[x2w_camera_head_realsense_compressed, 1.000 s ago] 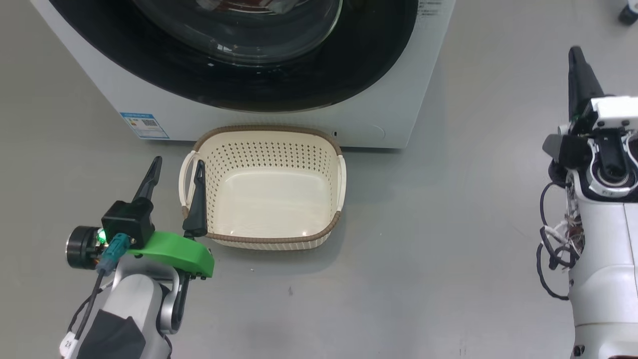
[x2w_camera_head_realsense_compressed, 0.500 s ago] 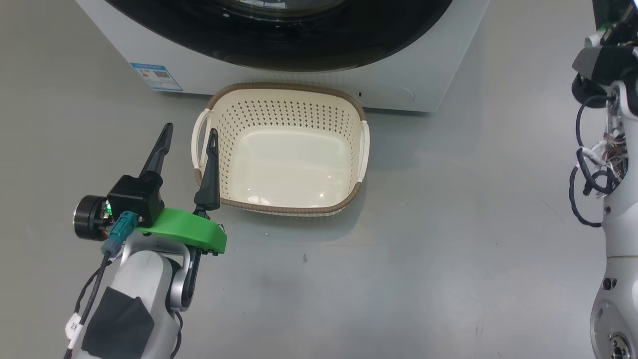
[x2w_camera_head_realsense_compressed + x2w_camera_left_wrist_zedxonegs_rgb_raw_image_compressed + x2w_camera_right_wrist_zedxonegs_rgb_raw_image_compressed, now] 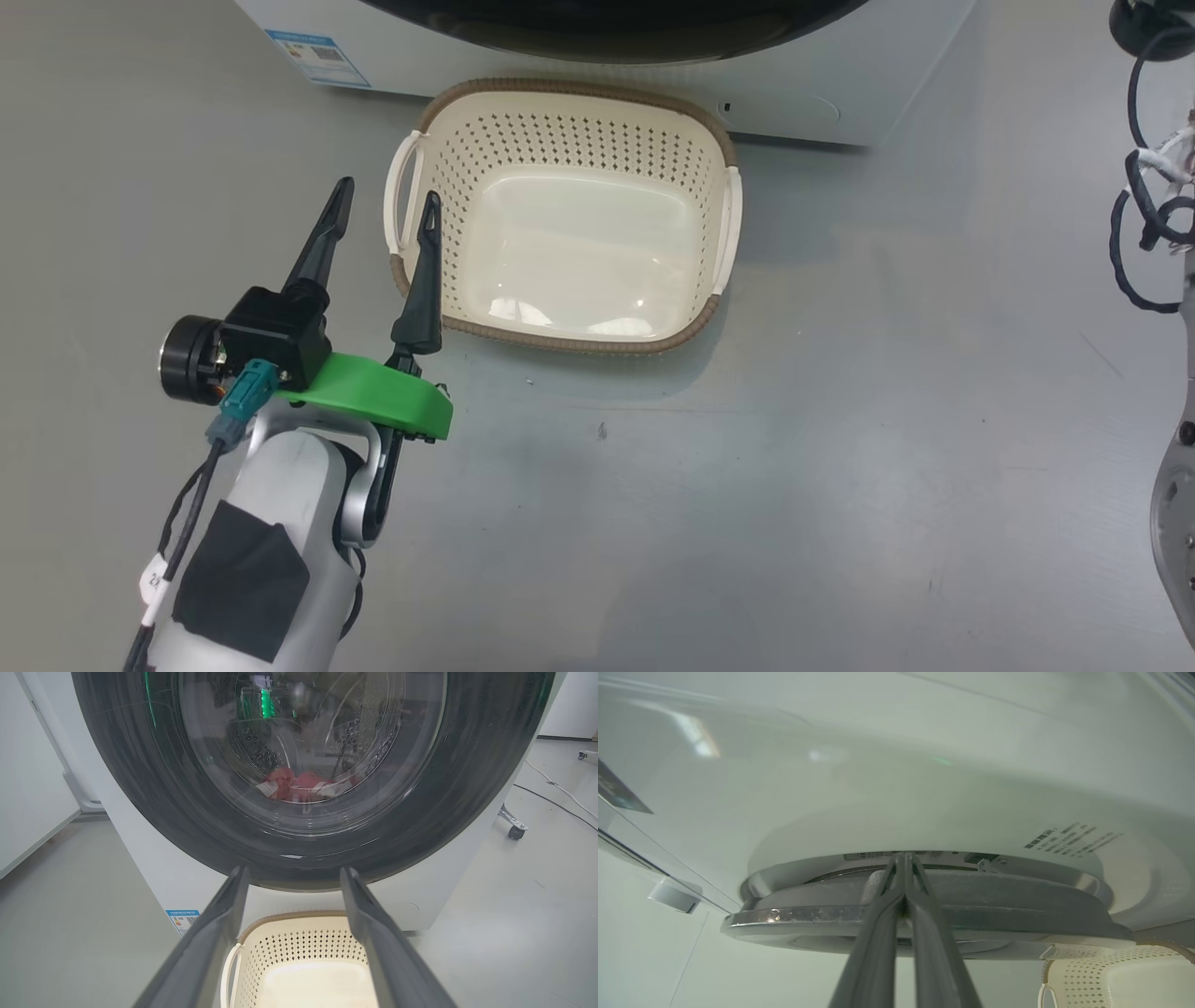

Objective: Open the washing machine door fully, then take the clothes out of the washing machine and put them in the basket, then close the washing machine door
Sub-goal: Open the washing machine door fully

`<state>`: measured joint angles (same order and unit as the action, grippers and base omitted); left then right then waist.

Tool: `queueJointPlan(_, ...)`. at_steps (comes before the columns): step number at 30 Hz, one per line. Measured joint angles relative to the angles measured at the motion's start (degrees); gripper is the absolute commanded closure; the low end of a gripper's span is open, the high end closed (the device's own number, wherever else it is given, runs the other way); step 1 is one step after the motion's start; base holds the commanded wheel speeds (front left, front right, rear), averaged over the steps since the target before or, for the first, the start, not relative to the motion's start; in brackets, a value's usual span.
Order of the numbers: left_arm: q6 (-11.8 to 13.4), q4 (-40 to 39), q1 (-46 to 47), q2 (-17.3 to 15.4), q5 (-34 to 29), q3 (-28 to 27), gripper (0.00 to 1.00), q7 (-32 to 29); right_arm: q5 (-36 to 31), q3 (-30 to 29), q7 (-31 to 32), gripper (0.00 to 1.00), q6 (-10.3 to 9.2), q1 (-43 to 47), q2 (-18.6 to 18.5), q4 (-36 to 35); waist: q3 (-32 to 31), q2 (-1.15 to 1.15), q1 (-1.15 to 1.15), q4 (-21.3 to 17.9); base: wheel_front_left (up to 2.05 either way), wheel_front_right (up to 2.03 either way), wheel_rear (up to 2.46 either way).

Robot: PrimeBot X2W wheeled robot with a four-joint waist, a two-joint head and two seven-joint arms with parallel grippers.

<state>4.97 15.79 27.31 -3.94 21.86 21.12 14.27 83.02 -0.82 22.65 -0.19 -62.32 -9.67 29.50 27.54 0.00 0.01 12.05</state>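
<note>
The washing machine [image 3: 794, 84] stands at the top of the head view, with the black lower edge of the washing machine door [image 3: 607, 19] showing. In the left wrist view the washing machine door [image 3: 140, 788] looks closed, and the red clothes [image 3: 299, 786] show through its glass. The cream basket [image 3: 569, 140] sits empty on the floor before the machine. My left gripper [image 3: 388, 190] hangs open over the basket's left handle, holding nothing. My right gripper [image 3: 903, 856] is shut, its tips tucked at the door's silver edge [image 3: 1017, 914], against the white machine front.
A blue label [image 3: 313, 45] marks the machine's lower left corner. Grey floor spreads around the basket. In the left wrist view a caster wheel [image 3: 514, 830] and cables lie to the machine's right, and a white panel [image 3: 28, 788] stands to its left. My right forearm with black cables [image 3: 1148, 215] fills the head view's right edge.
The head camera has shifted, so machine and basket slid up the view. My right gripper moved toward the machine and left the head view. The left gripper kept its place by the basket.
</note>
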Motion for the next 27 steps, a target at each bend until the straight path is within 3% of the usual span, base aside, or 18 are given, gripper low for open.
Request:
queueJointPlan(15,-0.5,0.3,1.2,1.1,-0.2,0.5,0.0,0.0,-2.0,2.0,3.0,1.0,-0.54,-6.4,-1.3,5.3,3.1,0.0,0.0,3.9,0.0,0.0,0.0)
queueJointPlan(27,-0.5,0.3,1.9,1.5,-0.2,-0.4,0.0,0.2,-0.7,1.7,5.9,1.0,0.73,-8.4,-2.0,9.0,3.6,0.0,0.0,4.6,0.0,0.0,0.0)
